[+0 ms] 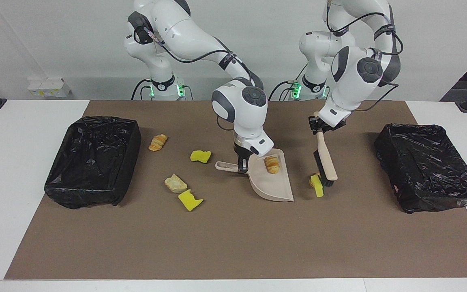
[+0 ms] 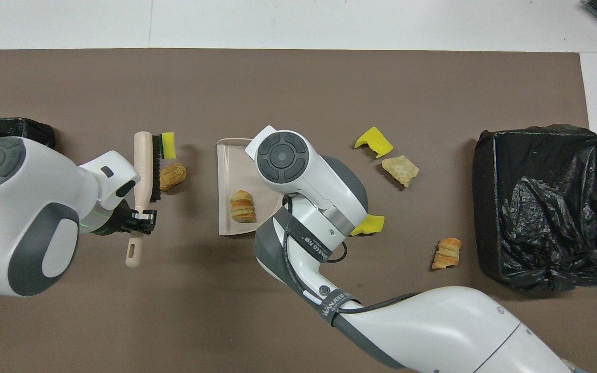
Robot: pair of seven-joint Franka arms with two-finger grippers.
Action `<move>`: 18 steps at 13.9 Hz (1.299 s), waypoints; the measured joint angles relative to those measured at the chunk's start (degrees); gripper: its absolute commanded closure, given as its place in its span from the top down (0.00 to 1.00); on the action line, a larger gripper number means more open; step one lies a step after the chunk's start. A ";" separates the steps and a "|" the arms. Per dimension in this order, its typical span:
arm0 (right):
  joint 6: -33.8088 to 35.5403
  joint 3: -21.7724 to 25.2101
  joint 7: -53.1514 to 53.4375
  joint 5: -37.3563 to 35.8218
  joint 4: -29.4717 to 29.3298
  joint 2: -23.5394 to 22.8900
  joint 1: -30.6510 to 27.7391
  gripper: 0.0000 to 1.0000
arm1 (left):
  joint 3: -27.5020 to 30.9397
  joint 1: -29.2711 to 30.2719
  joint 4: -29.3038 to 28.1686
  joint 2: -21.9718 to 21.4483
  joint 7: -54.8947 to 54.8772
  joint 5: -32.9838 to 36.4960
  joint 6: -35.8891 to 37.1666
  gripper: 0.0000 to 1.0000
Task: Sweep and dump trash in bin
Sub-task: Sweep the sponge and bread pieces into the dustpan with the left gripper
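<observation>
The left gripper [image 1: 321,129] is clamped on the handle of the brush [image 1: 325,161], which hangs below it with its bristle head above the mat. Against the bristles, on the dustpan's side, clings a yellow sponge chunk [image 2: 168,145]; a tan pastry piece [image 2: 172,176] lies on the mat below. To do this stroke well, lower the bristles to the mat and draw both scraps in one pass toward the pan's open lip. The brush's long axis runs away from the robots, handle end nearest them.

The right gripper [image 1: 241,164] is closed on the handle of the dustpan [image 1: 279,190], which rests on the mat beside the brush. One pastry roll [image 1: 273,164] lies in it. Its open lip faces the brush.

The other four scraps lie toward the right arm's end.
</observation>
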State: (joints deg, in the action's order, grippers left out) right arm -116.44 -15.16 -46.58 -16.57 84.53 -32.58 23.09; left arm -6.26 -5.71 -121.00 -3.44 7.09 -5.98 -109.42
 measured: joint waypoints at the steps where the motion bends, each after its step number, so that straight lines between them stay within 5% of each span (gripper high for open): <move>1: -0.01 0.00 0.00 0.00 0.00 0.00 0.00 0.00 | 0.05 2.22 -0.03 0.56 -2.29 0.09 -0.30 0.00; 7: -0.03 0.00 0.00 0.00 0.01 0.00 0.00 0.00 | -1.00 5.20 -4.34 3.28 -7.24 0.09 -2.46 0.00; 13: -0.06 0.00 0.00 0.00 0.03 0.00 0.00 0.00 | -1.90 -7.17 -5.63 1.84 -6.83 -6.32 -1.57 0.00; 18: -0.07 0.00 0.00 0.00 0.04 0.00 -0.01 0.00 | -1.29 -8.09 0.15 0.60 -7.07 -13.81 6.26 0.00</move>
State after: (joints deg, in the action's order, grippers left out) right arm -116.51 -15.16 -46.58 -16.57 84.57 -32.58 23.08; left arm -7.55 -13.81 -120.86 -2.85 0.02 -19.79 -103.16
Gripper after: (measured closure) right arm 0.687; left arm 0.740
